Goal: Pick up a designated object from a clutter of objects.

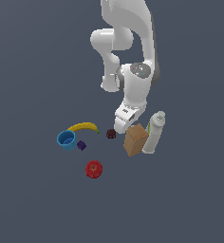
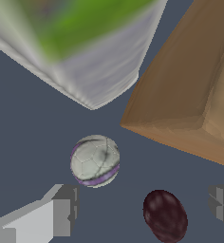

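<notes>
Grey floor; whitish-grey ball (image 2: pixel 95 160) ungrasped.

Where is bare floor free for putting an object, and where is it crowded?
Free: the wide floor at the exterior view's right of the white bottle, and below the red apple. Crowded: gripper, brown box, dark red lump, and banana with blue cup.
</notes>
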